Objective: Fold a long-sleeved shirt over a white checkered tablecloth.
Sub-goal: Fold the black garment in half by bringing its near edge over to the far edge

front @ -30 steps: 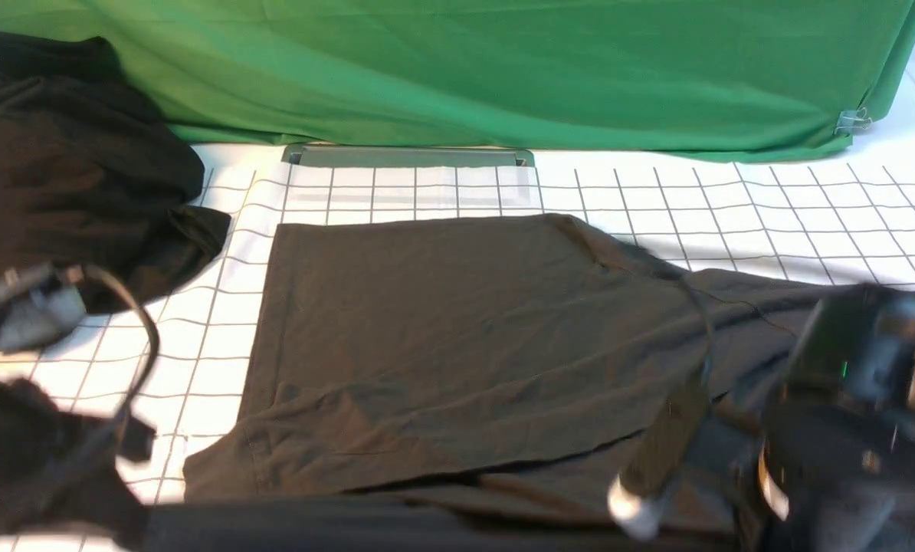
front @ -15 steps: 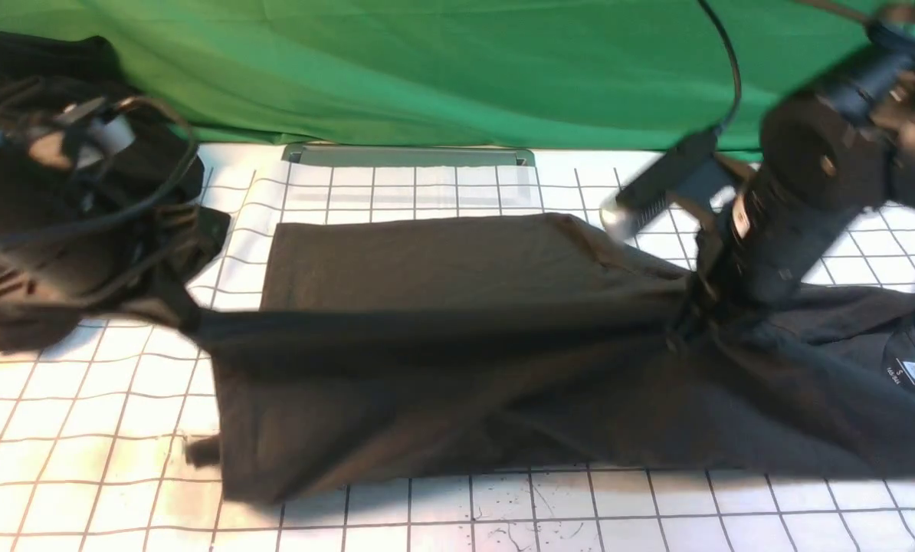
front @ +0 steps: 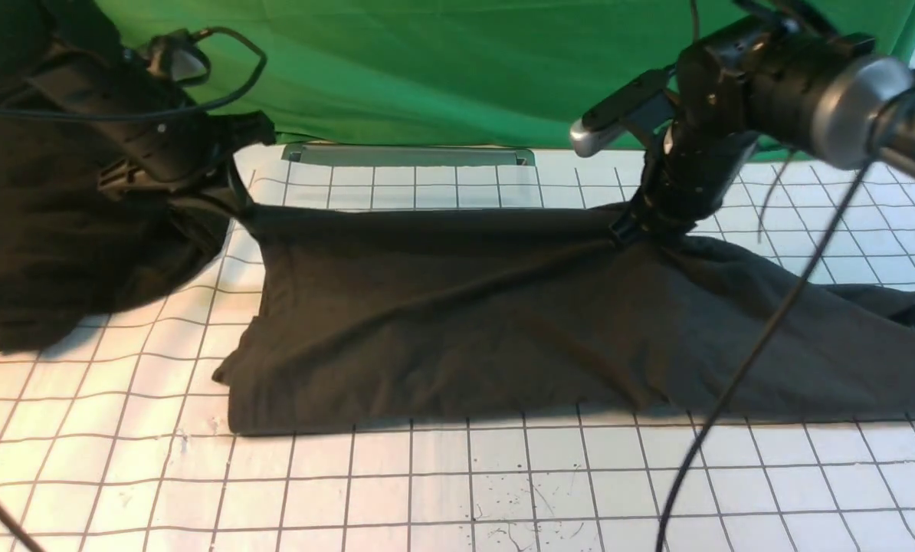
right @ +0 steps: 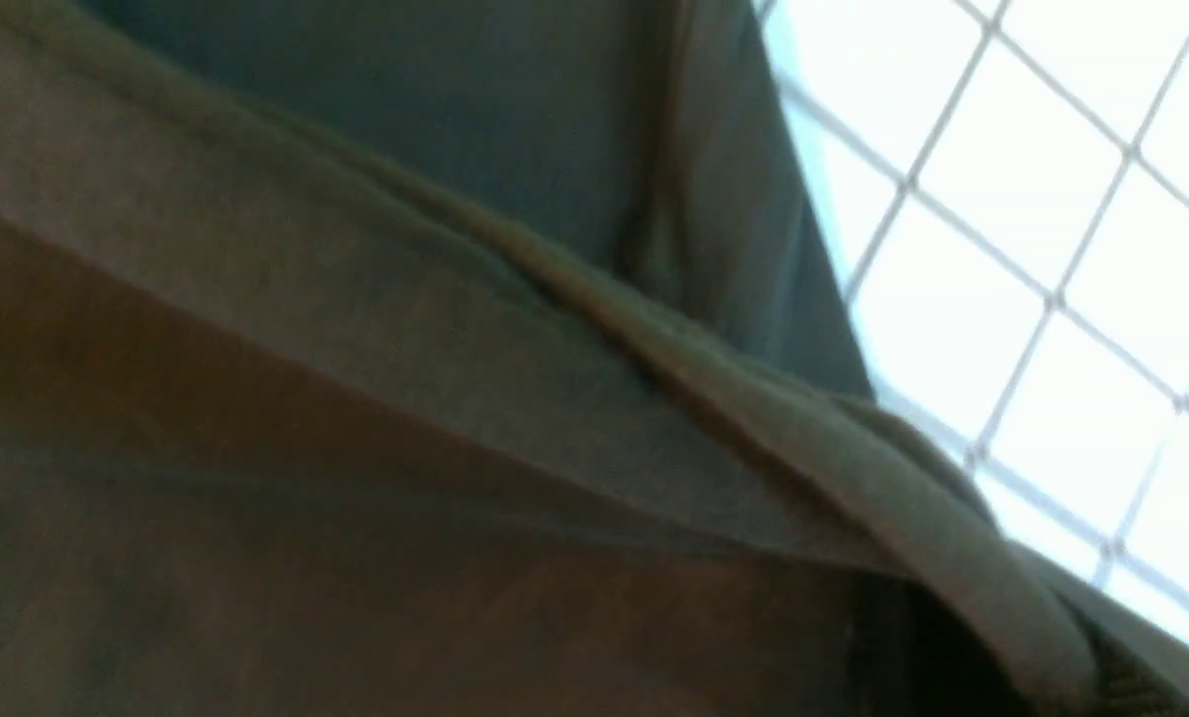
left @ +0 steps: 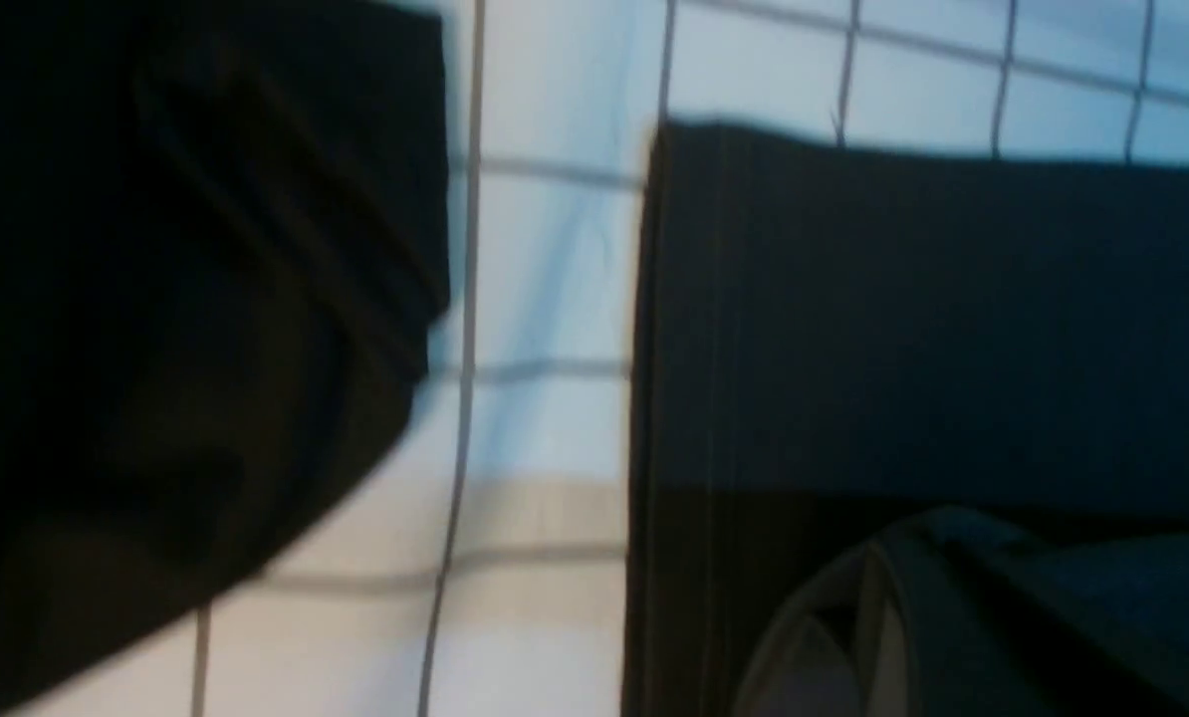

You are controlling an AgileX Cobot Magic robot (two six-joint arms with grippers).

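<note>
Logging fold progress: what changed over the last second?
Both arms swung from the near side to the far side, carrying the near edge of the long-sleeved shirt over its body and folding it in half. The left gripper and right gripper stay shut on that edge. The black heap, green cloth and white checkered tablecloth stayed put.

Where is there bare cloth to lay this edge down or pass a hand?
Widest: the near strip of tablecloth in front of the shirt. Also a far band between shirt and green cloth, spanning left hand to right hand, both pinching the shirt. Crowded left: the black heap leaves a narrow gap.
</note>
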